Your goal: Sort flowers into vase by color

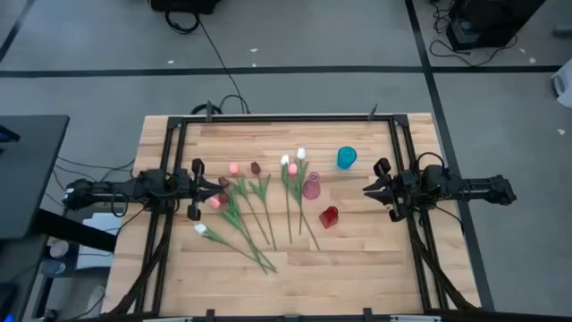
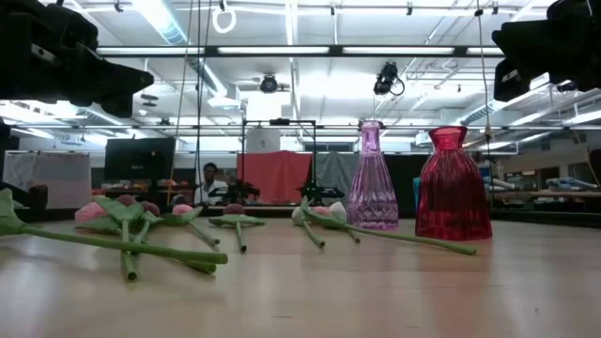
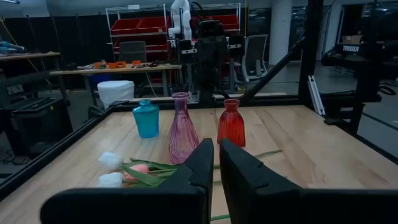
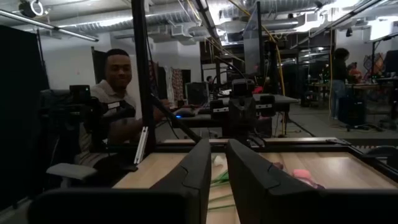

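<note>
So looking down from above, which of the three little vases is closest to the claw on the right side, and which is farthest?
From the right gripper, in the high view:
1. The blue glass vase, near the table's far side, is closest, then the red glass vase, nearer the front.
2. The pink ribbed glass vase, between them and further toward the flowers, is farthest.

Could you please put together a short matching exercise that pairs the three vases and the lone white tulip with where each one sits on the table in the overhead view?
Things:
1. blue vase
2. pink vase
3. red vase
4. lone white tulip

Places:
A. nearest the left arm, at the cluster's near-left corner
B. between the other two vases
C. farthest back, toward the right arm
D. nearest the table's front edge among the vases

Pairs: 1-C, 2-B, 3-D, 4-A
</note>
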